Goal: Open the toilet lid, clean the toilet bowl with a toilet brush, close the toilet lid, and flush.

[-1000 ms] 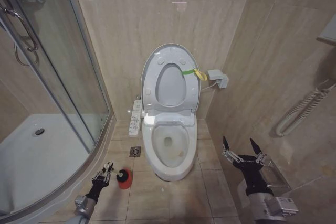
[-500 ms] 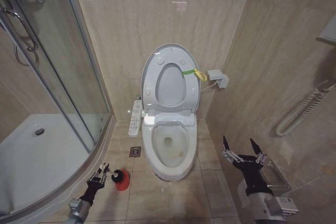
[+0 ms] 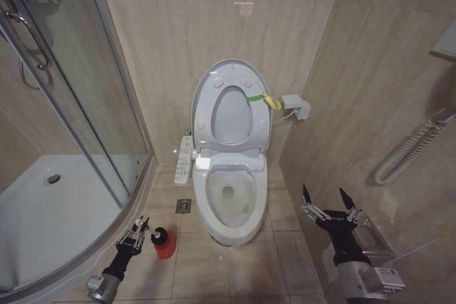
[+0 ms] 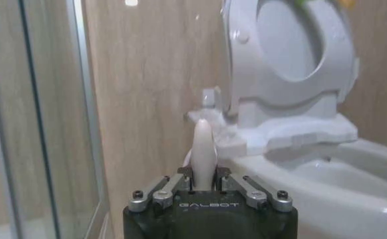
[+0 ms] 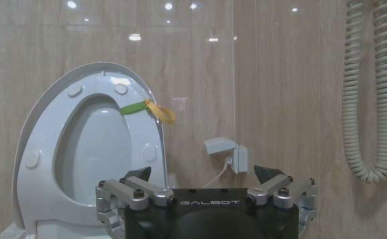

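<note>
Lid [image 3: 229, 108] up against the wall, bowl [image 3: 229, 201] exposed for scrubbing, brush [image 4: 202, 154] being lifted out of the red holder [image 3: 164, 243] beside the bowl, handle clamped between the left gripper [image 4: 203, 178] fingers for lifting, right gripper [image 3: 328, 203] splayed, idle opposite.

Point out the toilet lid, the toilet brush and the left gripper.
toilet lid [image 3: 203, 97]: head view, raised lid's left rim.
toilet brush [image 3: 164, 243]: head view, red holder.
left gripper [image 3: 135, 235]: head view, between its fingertips.

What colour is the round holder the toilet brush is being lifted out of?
Red. The holder shows best in the head view, on the floor left of the toilet bowl.
</note>
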Available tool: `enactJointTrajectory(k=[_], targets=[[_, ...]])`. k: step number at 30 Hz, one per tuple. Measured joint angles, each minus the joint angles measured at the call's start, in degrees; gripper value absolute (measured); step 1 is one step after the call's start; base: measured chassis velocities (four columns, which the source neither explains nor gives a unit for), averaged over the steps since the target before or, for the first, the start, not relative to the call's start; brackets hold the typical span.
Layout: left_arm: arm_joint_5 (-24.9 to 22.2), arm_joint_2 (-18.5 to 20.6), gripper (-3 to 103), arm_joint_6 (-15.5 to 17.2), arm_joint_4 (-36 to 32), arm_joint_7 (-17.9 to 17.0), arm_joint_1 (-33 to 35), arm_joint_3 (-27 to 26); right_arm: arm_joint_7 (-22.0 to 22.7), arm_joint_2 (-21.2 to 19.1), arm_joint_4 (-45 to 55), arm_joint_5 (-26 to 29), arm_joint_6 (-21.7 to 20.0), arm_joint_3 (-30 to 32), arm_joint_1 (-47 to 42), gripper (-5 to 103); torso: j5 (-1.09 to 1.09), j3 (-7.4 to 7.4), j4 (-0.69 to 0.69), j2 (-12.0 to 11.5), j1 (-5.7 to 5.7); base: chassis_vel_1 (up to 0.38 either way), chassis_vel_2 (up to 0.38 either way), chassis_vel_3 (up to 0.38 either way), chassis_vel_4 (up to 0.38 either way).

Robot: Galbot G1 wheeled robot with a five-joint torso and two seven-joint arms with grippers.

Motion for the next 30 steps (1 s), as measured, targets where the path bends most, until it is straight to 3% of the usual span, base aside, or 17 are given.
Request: enactJointTrajectory(k=[5,11,14,30], targets=[[0.4,-0.8,20,-0.1,-4.5,-0.4,3.0,-0.8,0.0,0.0,0.0,0.0,0.0,0.0,0.0,100,0.00,0.00,0.00,0.0,0.00,0.000,0.000,0.000,0.000],[2.3,-3.5,20,-0.8,-13.6,-1.7,11.4,-4.8,0.0,0.0,0.0,0.0,0.0,0.0,0.0,100,0.00,0.00,0.02,0.0,0.00,0.000,0.000,0.000,0.000],[3.9,-6.0,20,-3.3,-24.1,-1.2,20.2,-7.8,0.0,0.0,0.0,0.0,0.0,0.0,0.0,100,0.00,0.00,0.00,0.0,-0.01,0.000,0.000,0.000,0.000],[2.9,-7.6,20,0.2,-42.4,-2.2,26.8,-7.9,0.0,0.0,0.0,0.0,0.0,0.0,0.0,100,0.00,0.00,0.01,0.0,0.00,0.000,0.000,0.000,0.000]])
